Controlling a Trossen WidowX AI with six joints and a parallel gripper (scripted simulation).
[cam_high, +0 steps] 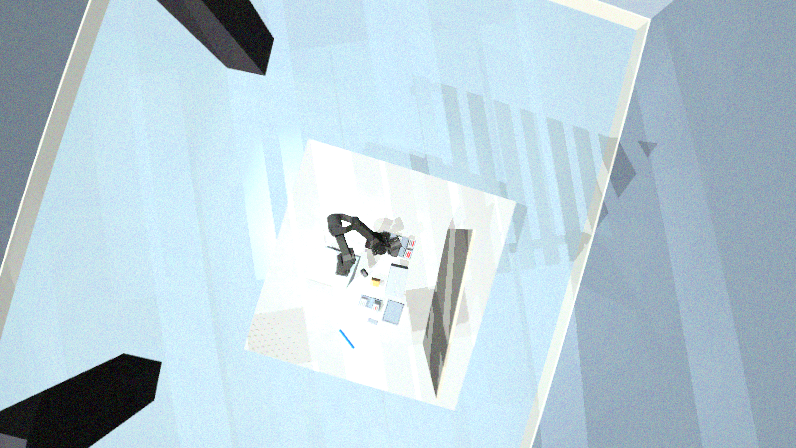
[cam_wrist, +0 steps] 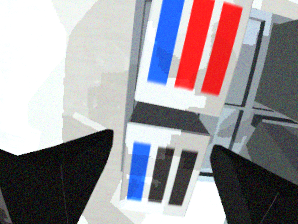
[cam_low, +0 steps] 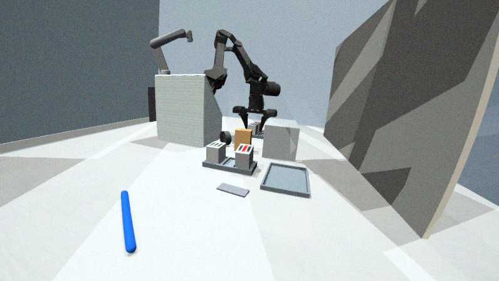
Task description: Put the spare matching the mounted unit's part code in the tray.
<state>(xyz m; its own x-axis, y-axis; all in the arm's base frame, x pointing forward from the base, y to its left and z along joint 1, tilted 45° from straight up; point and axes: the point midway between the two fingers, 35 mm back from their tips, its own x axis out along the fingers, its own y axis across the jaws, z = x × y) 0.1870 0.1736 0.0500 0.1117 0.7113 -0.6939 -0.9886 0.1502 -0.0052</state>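
The spare w/ 1 blue and 2 black stripes (cam_wrist: 155,172) stood betw. the open fingertips of the gripper (cam_high: 392,244) (cam_low: 254,128) (cam_wrist: 163,140), its striped top facing the wrist cam. The tray (cam_high: 393,312) (cam_low: 285,177), grey, rectangular, w/ low rim, lay flat, lower than the gripper and well apart from it.

A blue rod (cam_high: 346,338) (cam_low: 128,221) lies near a thin gray plate (cam_high: 372,321) (cam_low: 232,189).

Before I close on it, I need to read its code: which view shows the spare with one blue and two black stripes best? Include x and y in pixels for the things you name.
Wrist: all three stripes of the spare (cam_wrist: 159,172) read clearly between the gripper's (cam_wrist: 162,140) open fingers. Top and exterior don't show it identifiably.
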